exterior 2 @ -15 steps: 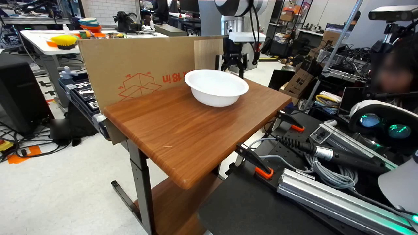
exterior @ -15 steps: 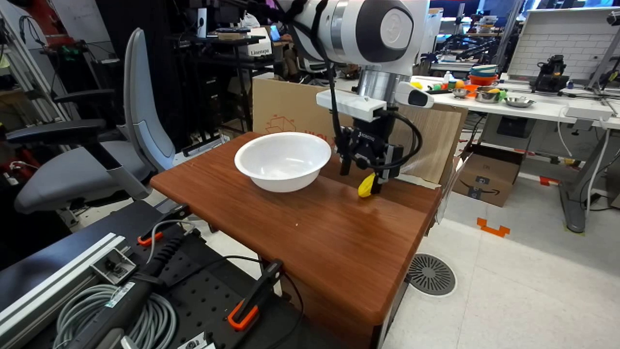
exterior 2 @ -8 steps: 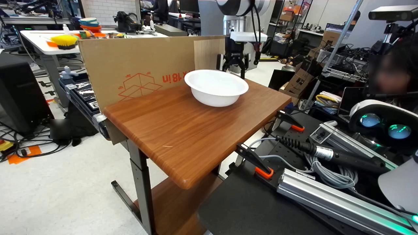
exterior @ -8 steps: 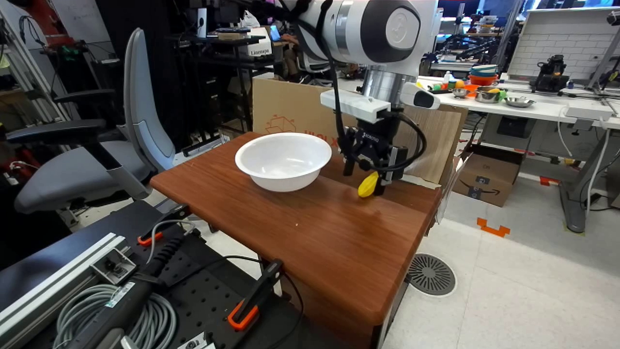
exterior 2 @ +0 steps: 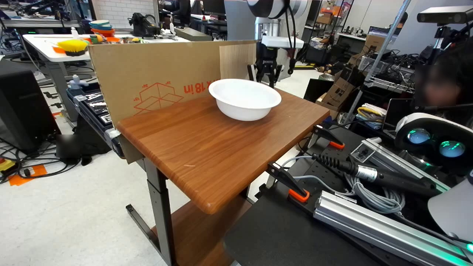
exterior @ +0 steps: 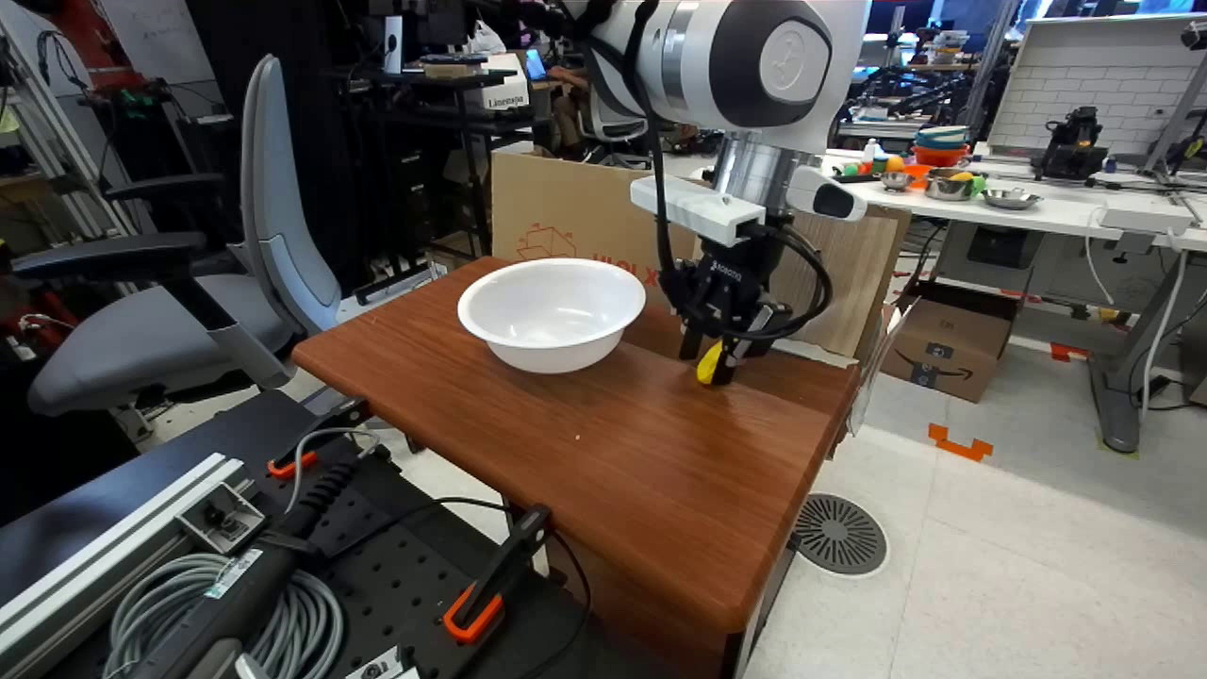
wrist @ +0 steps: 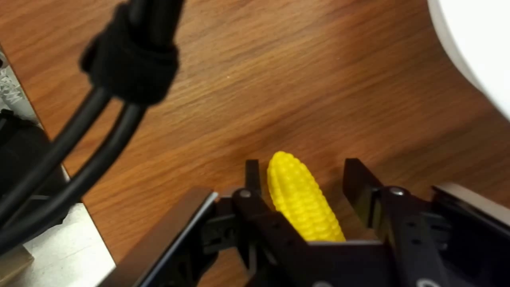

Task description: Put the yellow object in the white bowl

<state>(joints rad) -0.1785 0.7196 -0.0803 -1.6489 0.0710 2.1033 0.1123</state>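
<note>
Bowl [exterior: 550, 321] stays put at the left in an exterior view, while to its right the fingers [wrist: 252, 175] of the gripper [wrist: 303, 173] have just drawn inward; they stand apart, the yellow corn [wrist: 305, 201] between them on the table [exterior: 603, 453], a gap showing on the bowl's side. So I'd judge the grasp close at hand, with the carry leftward yet to come. The bowl is glossy, round and flared; the corn, further right, tapers to a blunt tip, all knobbly kernels.

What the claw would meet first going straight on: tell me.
Probably the wooden tabletop beneath the claw, though any gap is unclear; the yellow corn lies between its open fingers.
</note>
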